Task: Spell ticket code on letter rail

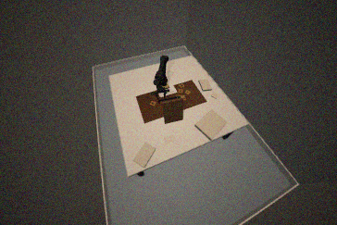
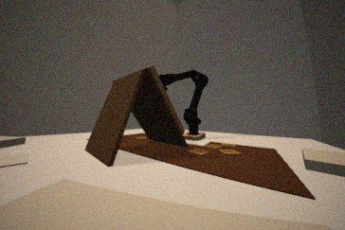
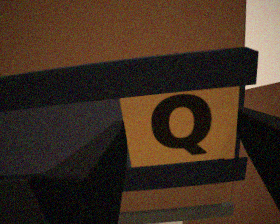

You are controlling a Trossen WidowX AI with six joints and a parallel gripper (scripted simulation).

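Observation:
My gripper (image 3: 180, 123) is shut on an orange tile marked Q (image 3: 181, 156), one dark finger at each side edge. The Q tile lies between the two walls of the dark letter rail (image 3: 141, 75) (image 1: 175, 97), its right edge just inside the rail's right end. Left of the tile, dark rail floor shows, partly hidden by the left finger. Loose orange tiles lie on the brown board (image 1: 147, 113) (image 2: 256, 169): one tile (image 1: 153, 104) left of the rail, several to its right. Their letters are unreadable. I cannot read any ticket code.
A brown tent-shaped stand (image 1: 173, 111) (image 2: 118, 113) stands just in front of the rail and hides part of it. Pale flat blocks lie around the board: a large one (image 1: 211, 124) front right, one (image 1: 144, 155) front left, and a smaller one (image 1: 205, 84) at the right.

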